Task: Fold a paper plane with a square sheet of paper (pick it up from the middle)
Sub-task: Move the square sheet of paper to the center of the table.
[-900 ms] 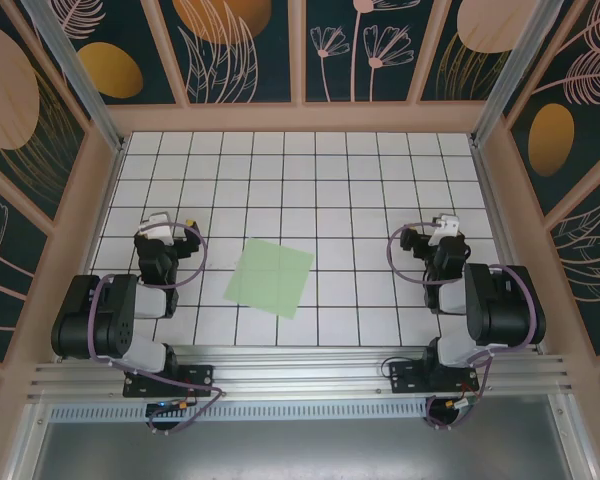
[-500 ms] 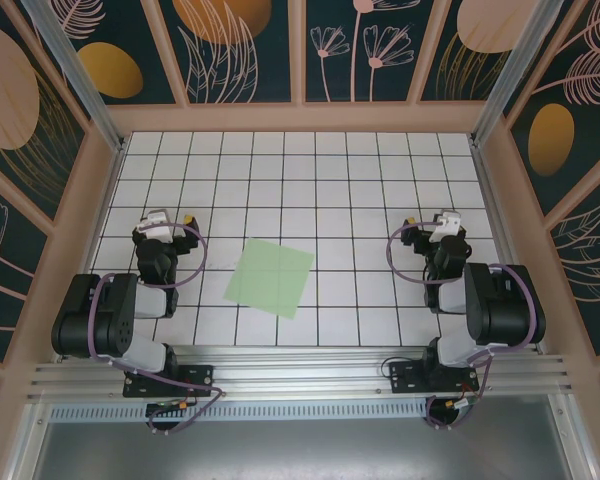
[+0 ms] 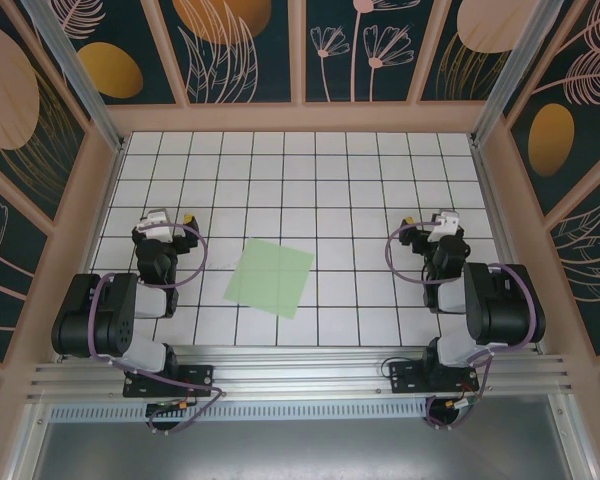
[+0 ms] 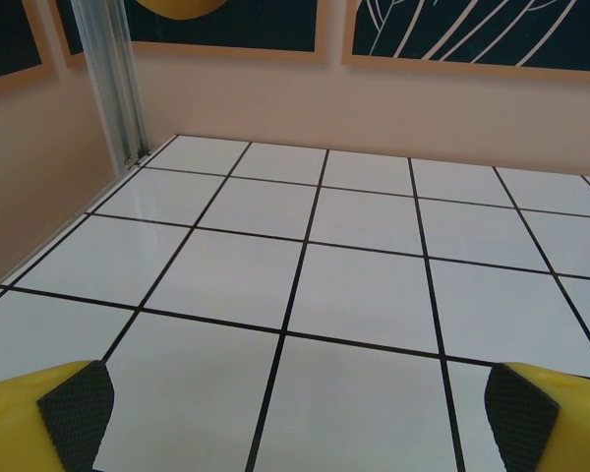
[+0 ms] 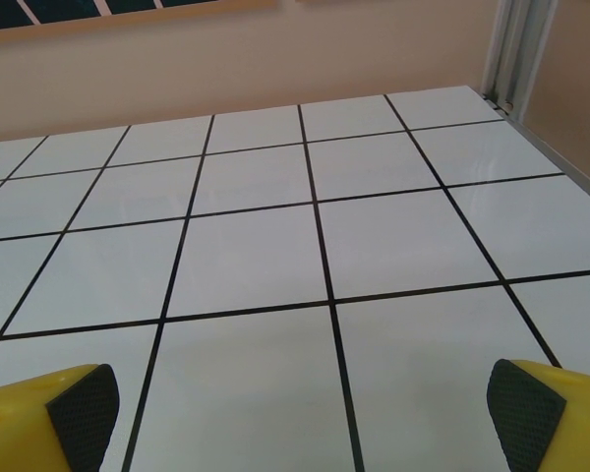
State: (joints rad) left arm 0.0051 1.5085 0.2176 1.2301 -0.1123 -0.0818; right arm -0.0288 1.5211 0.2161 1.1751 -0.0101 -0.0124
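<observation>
While both hands stand fully open and grip nothing, the square sheet of paper lies flat and unfolded on the counter, in the gap between them. It sits to the right of the left hand and to the left of the right hand, a little back from each toward the arm bases. Both hands face the far wall, so the sheet is off to the inner side of each rather than ahead of it.

The sheet is turned slightly against the tile grid and, being square, offers no long axis to align with. Its middle is clearly closer to the left hand; the right hand stands well apart from it.

In the left wrist view, the left hand has its black pads at the lower corners with bare tiles between them. The right hand looks the same in the right wrist view.

The coming move appears to call for an inward and slightly backward reach to the sheet's middle. That reach looks shortest for the left arm.
</observation>
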